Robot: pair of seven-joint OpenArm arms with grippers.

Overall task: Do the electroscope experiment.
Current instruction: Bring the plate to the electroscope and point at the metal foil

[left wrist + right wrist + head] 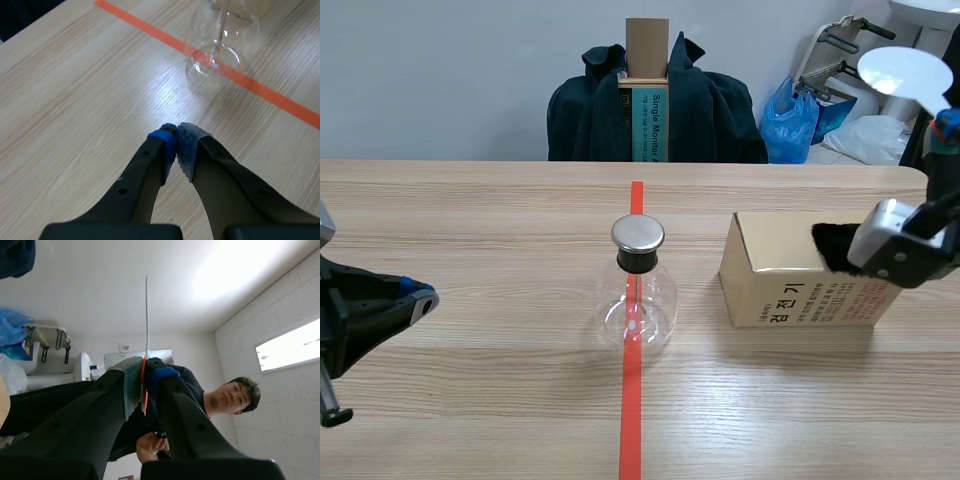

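Electroscope stands upright on the tape line, metal cap on top; right gripper, high and well to the electroscope's right above a box, clamps a thin white disc pointing upward; left gripper, clenched on nothing, sits low to its left, nearer; the disc likely must travel leftward and down to the cap.
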